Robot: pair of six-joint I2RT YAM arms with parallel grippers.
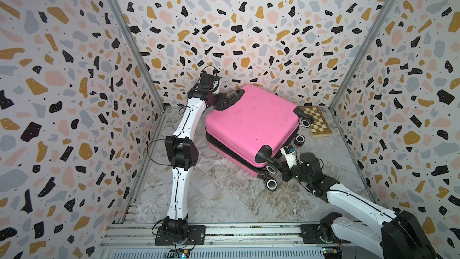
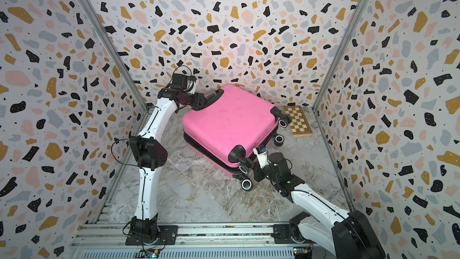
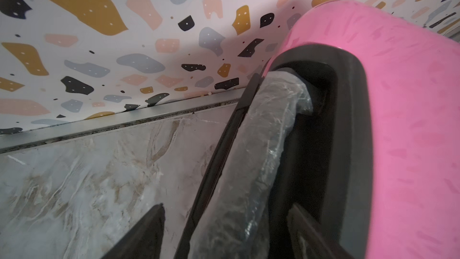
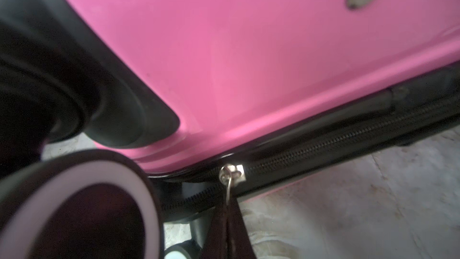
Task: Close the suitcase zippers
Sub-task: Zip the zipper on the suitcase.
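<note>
The suitcase, seemingly a stiff, slick shell, lay just beside the chessboard. Right gripper pinched the zipper pull (the sensible hold); left gripper straddled the handle, fingers apart.

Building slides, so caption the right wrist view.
Right gripper pinches the silver zipper pull on the black zipper band of the bright pink hard-shell suitcase.

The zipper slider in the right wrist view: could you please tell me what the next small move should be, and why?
Probably draw the slider a short way along the zippers toward the wheel corner of the suitcase. The right end effector is shut on its pull tab; teeth are meshed behind the slider, but the two tracks lie parted ahead of it.
</note>
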